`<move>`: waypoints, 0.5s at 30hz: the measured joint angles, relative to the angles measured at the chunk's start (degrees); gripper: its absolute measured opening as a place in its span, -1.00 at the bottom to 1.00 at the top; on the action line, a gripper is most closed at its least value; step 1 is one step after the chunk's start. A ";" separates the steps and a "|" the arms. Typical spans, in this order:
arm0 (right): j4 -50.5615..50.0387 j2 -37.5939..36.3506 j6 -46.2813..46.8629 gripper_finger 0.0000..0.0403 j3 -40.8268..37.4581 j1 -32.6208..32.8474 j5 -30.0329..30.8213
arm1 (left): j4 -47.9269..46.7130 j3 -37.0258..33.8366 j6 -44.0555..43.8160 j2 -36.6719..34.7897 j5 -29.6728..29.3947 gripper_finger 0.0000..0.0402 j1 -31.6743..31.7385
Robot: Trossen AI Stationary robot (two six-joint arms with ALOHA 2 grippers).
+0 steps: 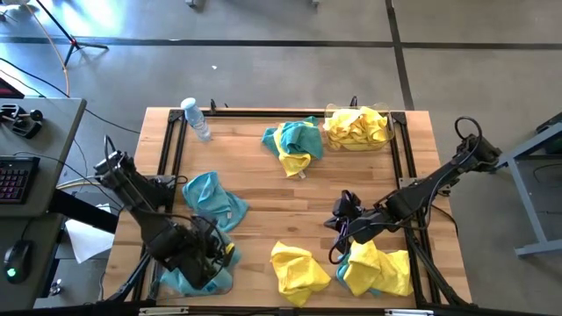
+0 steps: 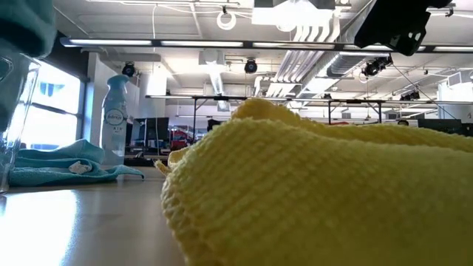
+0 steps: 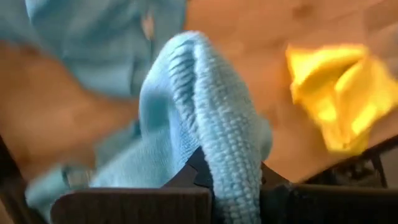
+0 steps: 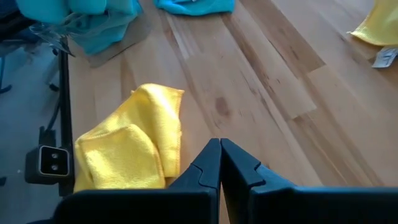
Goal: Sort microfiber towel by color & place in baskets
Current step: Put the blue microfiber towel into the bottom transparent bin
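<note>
Progress looks maybe halfway: your left gripper (image 3: 205, 180) pinches a fuzzy teal-blue towel (image 3: 205, 118) over the clear plastic basket (image 1: 189, 283), right gripper (image 4: 221, 165) pressed together empty beside it, several towels unsorted.

Right gripper (image 4: 220, 163): fingers (image 4: 239, 165) pressed together, empty, above bare wooden worktop (image 4: 261, 74); folded yellow towel (image 4: 127, 149) just beside; teal towels (image 4: 93, 18) at far edge; yellow towel corner (image 4: 379, 25) opposite

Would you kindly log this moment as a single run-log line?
left hand: shut on teal towel, near-left basket | right hand: shut, empty, over bare table | far basket: yellow towels
</note>
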 joint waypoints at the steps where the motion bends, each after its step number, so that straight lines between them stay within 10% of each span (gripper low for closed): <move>1: 0.12 0.02 0.04 -1.00 0.00 0.02 -0.07 | 1.81 -0.88 -1.11 0.00 2.10 -1.00 -0.37; 15: 1.02 0.04 0.04 -1.00 0.00 0.44 -0.09 | 26.90 -18.14 -6.27 0.17 5.17 -1.00 -2.19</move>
